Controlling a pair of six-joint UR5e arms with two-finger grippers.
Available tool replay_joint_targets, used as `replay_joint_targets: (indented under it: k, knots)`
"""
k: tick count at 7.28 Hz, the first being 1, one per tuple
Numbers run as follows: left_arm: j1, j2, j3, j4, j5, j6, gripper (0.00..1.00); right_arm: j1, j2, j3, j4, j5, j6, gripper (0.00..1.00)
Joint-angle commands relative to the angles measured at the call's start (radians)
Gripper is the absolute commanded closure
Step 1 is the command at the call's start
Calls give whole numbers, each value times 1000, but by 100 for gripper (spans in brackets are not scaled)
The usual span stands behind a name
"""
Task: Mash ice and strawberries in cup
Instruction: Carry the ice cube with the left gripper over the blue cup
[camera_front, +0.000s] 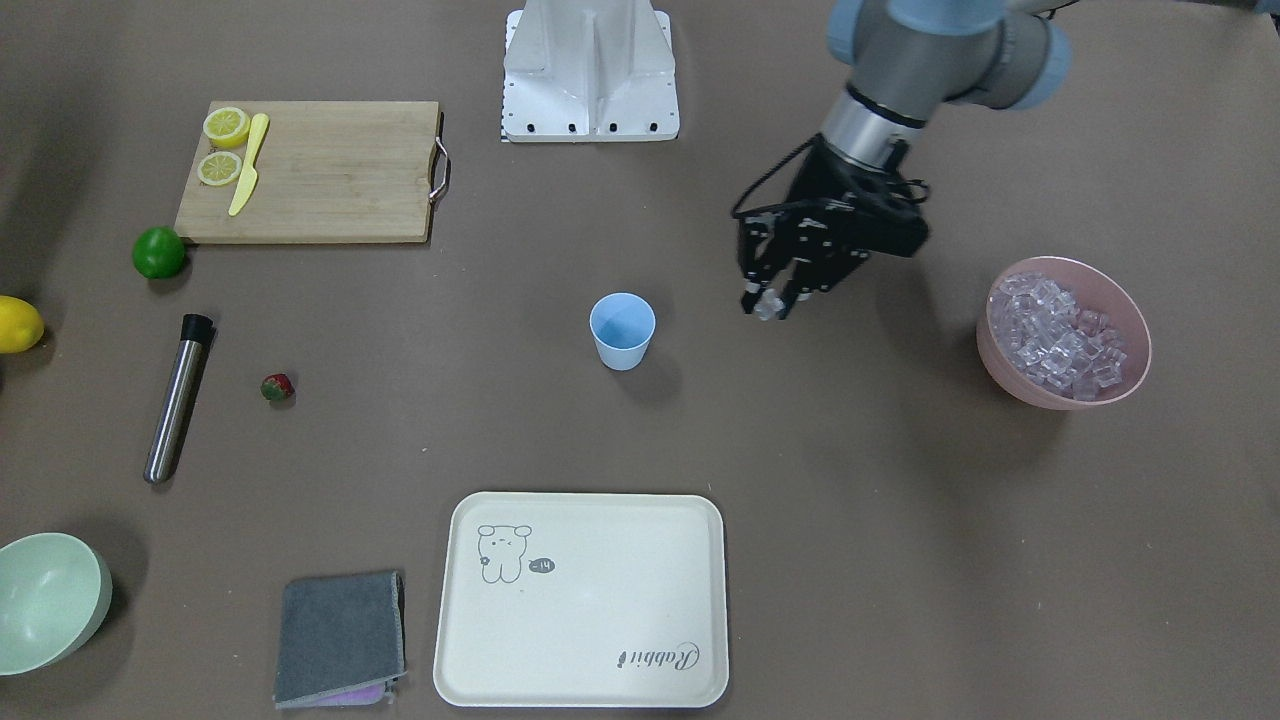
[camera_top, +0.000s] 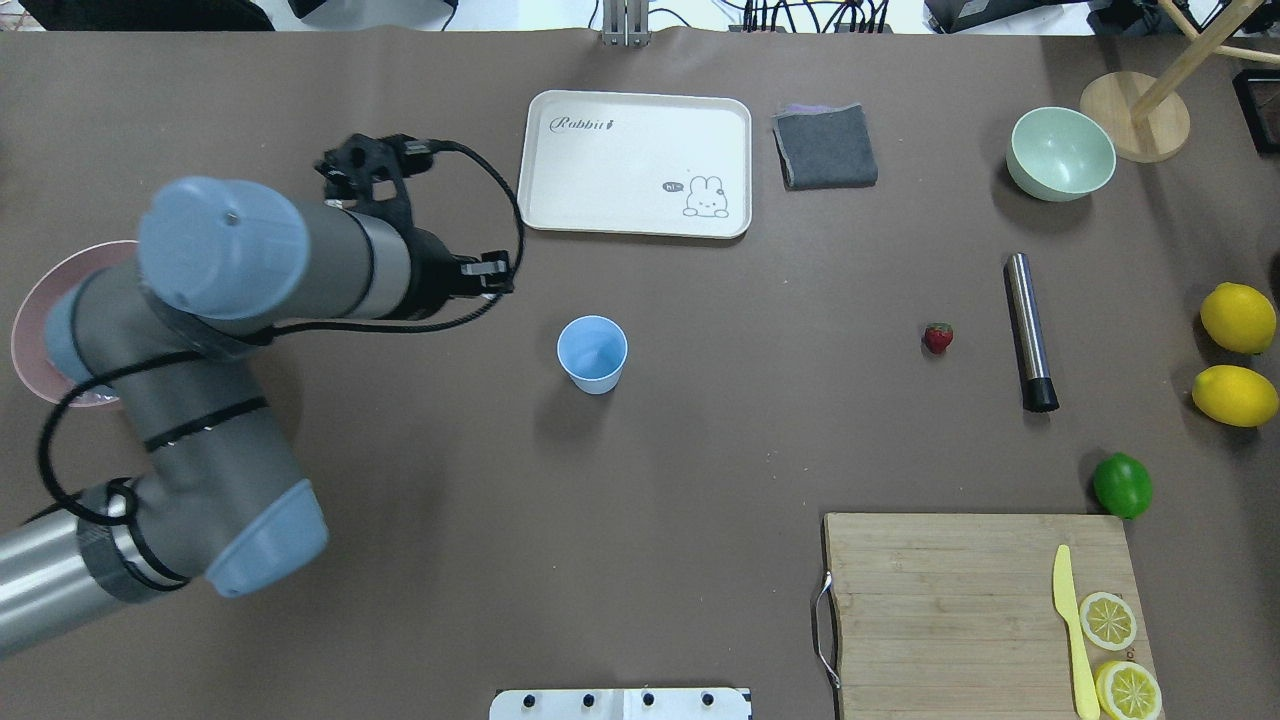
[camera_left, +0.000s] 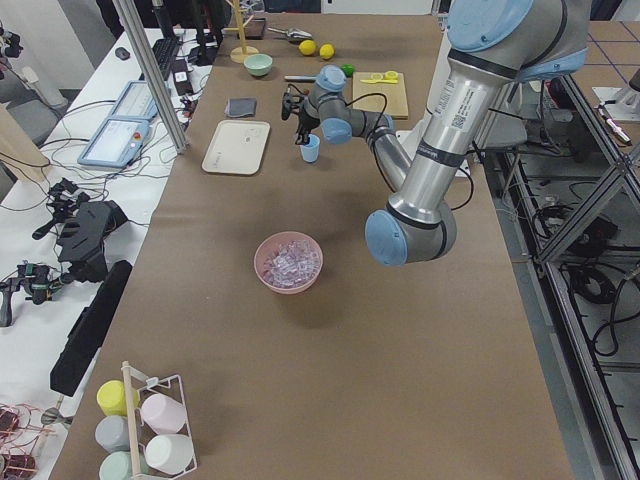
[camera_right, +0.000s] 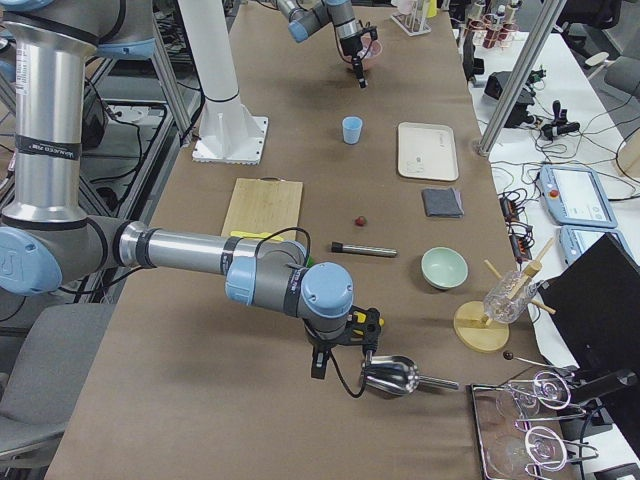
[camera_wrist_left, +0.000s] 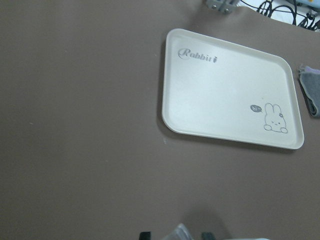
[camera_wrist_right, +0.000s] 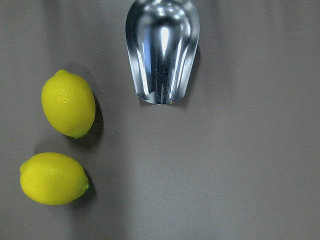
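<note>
The light-blue cup (camera_front: 622, 331) stands empty mid-table; it also shows in the overhead view (camera_top: 592, 353). My left gripper (camera_front: 767, 303) hovers beside the cup, on the pink bowl's side, shut on one clear ice cube (camera_front: 768, 305). The cube's top edge shows between the fingers in the left wrist view (camera_wrist_left: 180, 234). The pink bowl (camera_front: 1003, 368) holds many ice cubes (camera_front: 1060, 335). The small red strawberry (camera_front: 277, 387) lies on the table far from the cup. My right gripper (camera_right: 340, 362) shows only in the exterior right view, near a metal scoop (camera_wrist_right: 161, 47). It is open.
A steel muddler (camera_front: 178, 397) lies near the strawberry. A cutting board (camera_front: 320, 175) carries lemon halves and a yellow knife. A lime (camera_front: 159, 252), two lemons (camera_wrist_right: 67, 102), a pale green bowl (camera_front: 45, 600), a grey cloth (camera_front: 340, 635) and a cream tray (camera_front: 585, 600) are around.
</note>
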Motion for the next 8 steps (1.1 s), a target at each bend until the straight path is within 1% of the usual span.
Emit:
replay_joint_targets:
  k: [1,2,5,6,7,8]
  knots:
    - [108,-93,67,27,93,-51,100,0,1,-4,0,0,0,0]
    - [114,-117,101,23,95,-56,100,0,0,-4,0,0,0,0]
    - [117,-130,138,17,96,-55,100,0,-2,-12,0,0,0,0]
    - [117,-131,140,17,111,-55,100,0,1,-18,2,-2,0,0]
    - [129,-136,147,19,143,-55,97,0,4,-24,2,0,0,0]
    - [130,-136,152,20,147,-55,29,0,6,-22,2,0,0,0]
